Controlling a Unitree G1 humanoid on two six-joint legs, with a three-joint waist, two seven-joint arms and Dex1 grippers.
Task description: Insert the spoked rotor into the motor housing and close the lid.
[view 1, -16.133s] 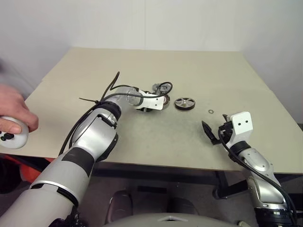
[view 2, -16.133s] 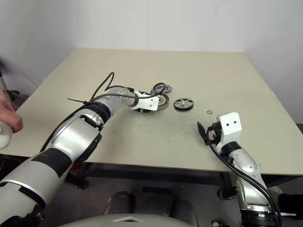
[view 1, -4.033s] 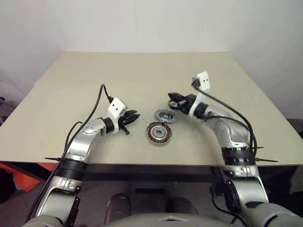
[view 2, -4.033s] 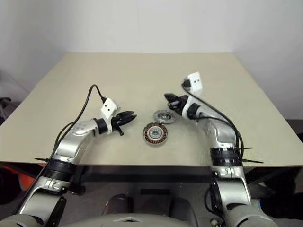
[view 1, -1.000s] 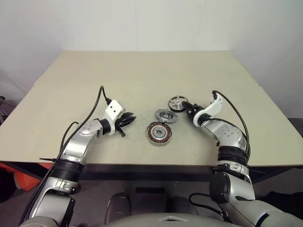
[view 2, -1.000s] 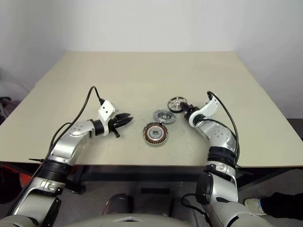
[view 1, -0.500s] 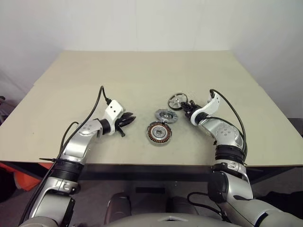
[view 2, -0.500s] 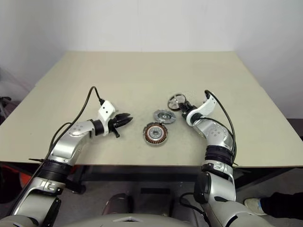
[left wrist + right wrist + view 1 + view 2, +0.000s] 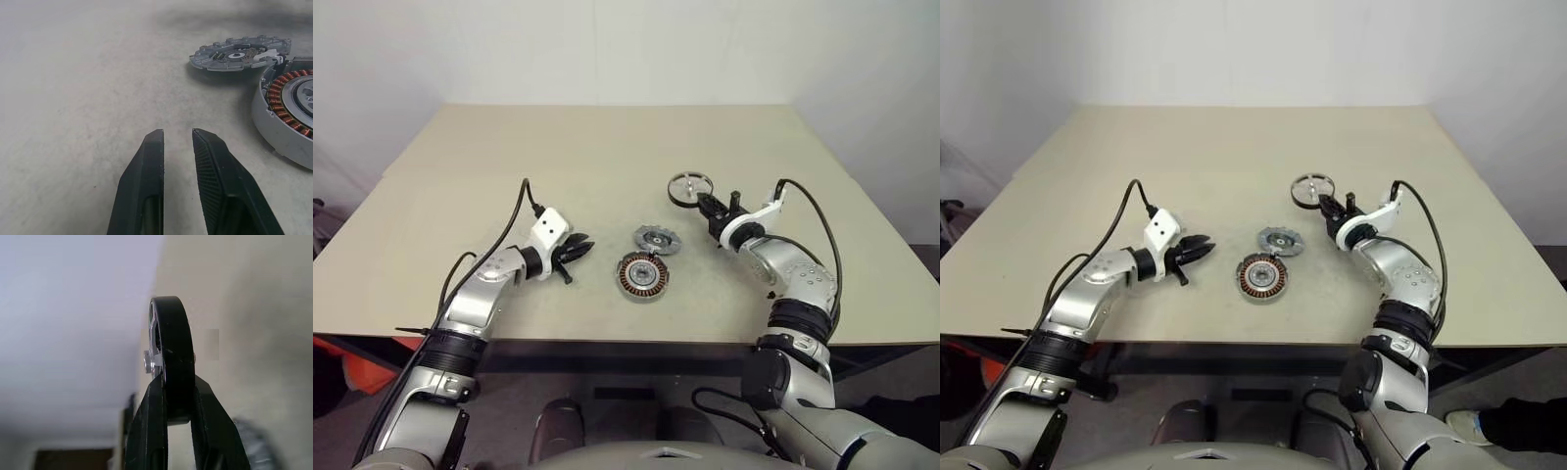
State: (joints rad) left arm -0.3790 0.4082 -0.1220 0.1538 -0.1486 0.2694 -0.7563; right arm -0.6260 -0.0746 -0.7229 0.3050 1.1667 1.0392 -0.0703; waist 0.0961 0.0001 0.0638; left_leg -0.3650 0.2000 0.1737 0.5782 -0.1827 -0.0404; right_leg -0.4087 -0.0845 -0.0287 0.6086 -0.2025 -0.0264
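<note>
The spoked rotor [image 9: 689,187], a shiny silver wheel with a dark rim, is lifted off the table and held roughly level. My right gripper [image 9: 709,205] is shut on its rim; in the right wrist view the rotor [image 9: 171,340] is edge-on between the fingers [image 9: 152,411]. The motor housing [image 9: 642,276], with copper windings, sits on the table near the front centre. The notched grey lid [image 9: 655,239] lies just behind it. My left gripper [image 9: 579,247] hovers to the left of the housing, its fingers [image 9: 146,181] a narrow gap apart with nothing between them.
The beige table [image 9: 509,166] has wide bare room behind and to both sides of the parts. Its front edge runs close below the housing. In the left wrist view the lid [image 9: 239,51] and housing [image 9: 293,115] lie ahead of the fingers.
My right gripper closed on the rotor's rim, raised it off the table and now holds it roughly level. The left arm, housing and lid stayed put.
</note>
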